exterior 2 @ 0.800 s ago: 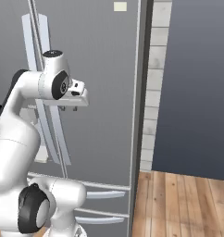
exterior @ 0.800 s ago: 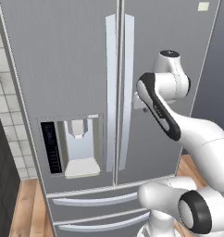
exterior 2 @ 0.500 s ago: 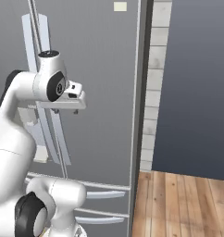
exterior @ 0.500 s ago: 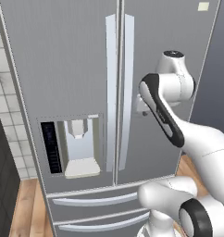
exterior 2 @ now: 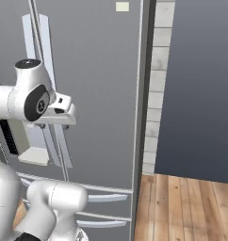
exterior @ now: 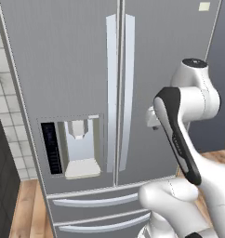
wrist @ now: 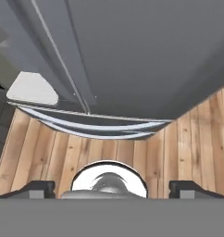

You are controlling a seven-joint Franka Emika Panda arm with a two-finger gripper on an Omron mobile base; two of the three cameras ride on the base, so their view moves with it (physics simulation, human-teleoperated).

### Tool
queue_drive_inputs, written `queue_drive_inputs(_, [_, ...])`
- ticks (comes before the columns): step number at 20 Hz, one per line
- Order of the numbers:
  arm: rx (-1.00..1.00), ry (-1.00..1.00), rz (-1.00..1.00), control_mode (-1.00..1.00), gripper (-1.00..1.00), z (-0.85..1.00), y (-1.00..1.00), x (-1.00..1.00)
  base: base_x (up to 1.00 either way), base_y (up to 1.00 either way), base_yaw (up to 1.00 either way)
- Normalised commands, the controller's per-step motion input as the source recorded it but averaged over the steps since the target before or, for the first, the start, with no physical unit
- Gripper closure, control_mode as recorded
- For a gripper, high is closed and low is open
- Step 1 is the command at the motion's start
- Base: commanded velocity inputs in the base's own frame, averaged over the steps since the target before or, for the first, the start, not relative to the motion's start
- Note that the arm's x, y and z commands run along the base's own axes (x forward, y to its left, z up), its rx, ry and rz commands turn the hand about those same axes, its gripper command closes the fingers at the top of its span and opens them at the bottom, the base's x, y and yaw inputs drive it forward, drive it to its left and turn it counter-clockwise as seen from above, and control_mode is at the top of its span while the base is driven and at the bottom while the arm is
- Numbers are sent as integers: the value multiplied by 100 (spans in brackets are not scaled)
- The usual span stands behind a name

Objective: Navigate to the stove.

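Note:
The stove is out of view. A tall grey double-door fridge [exterior: 77, 60] stands right in front of me, with a water dispenser [exterior: 79, 146] in its left door and drawer handles [exterior: 100, 200] below. My gripper [wrist: 113, 189] hangs close to the fridge front and points down at the wooden floor [wrist: 197, 139]. Its fingertips [wrist: 40, 187] stand wide apart, so it is open and holds nothing. The hand [exterior 2: 59, 113] shows beside the door handles [exterior 2: 45, 47].
A white tiled wall [exterior: 5, 107] and a dark panel [exterior: 0, 186] lie left of the fridge. To its right a tiled strip [exterior 2: 156, 94] meets a dark grey wall [exterior 2: 200, 84], with open wooden floor [exterior 2: 186, 207] in front.
The arm's upper joint has shifted outward and slightly lower in both base views. The fridge keeps nearly the same place in the pictures.

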Motion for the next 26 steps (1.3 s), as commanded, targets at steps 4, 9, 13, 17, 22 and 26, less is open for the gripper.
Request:
queue_drive_inputs(4, [0,-22,0,-100,-100,35,0,-63,0,0,0])
queue_drive_inputs(9, [0,-26,0,-100,-100,59,-4,-42,0,0,0])
queue_drive_inputs(13, [1,-22,0,-100,-100,58,-11,-46,0,0,0])
queue_drive_inputs(17, [0,-11,0,100,-100,28,-10,-47,-15,-7,-1])
queue_drive_inputs(22, [0,0,0,100,-100,0,0,0,-45,-55,-19])
queue_drive_inputs(26, [0,0,0,100,-100,0,0,0,-2,-48,-56])
